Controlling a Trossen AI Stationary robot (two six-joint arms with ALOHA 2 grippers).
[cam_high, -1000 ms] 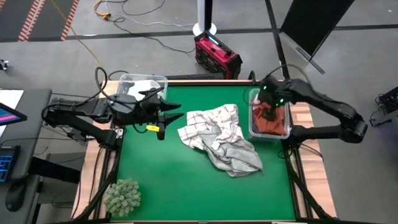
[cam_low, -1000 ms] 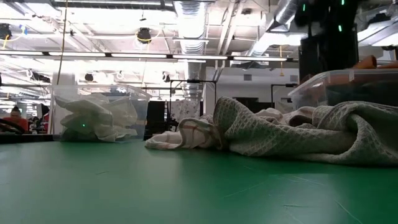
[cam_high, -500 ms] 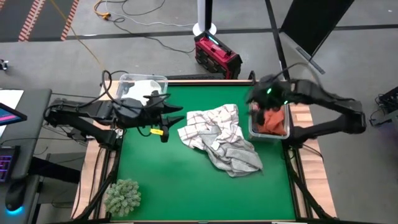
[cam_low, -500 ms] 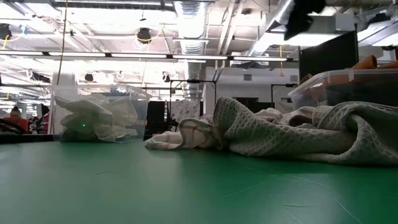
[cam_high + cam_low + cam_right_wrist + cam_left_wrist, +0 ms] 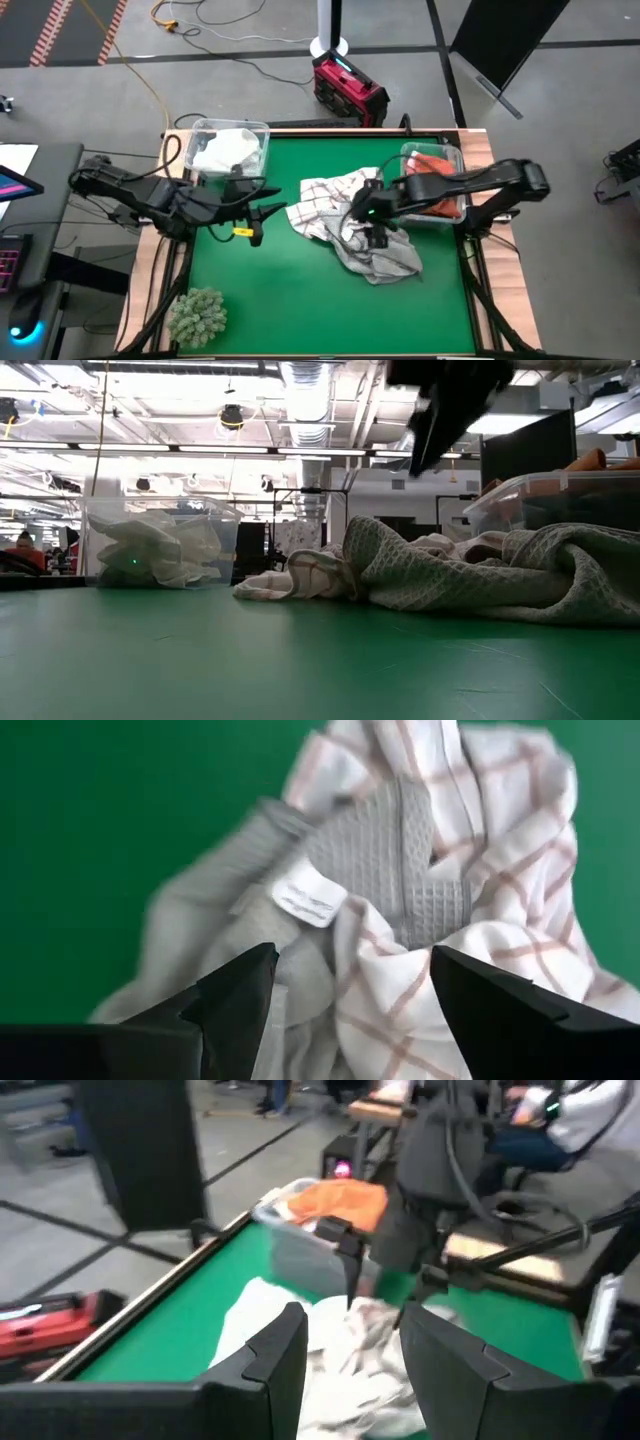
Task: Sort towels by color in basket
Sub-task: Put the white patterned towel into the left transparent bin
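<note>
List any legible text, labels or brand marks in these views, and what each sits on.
None legible.
White tag sewn on the grey waffle towel: faint print lines, too blurred to read.
Red case on the floor: no readable marking.

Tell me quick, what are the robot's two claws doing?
Left gripper: open, empty, beside the pile.
Right gripper: open, empty, over the checked towel and grey towel.
</note>
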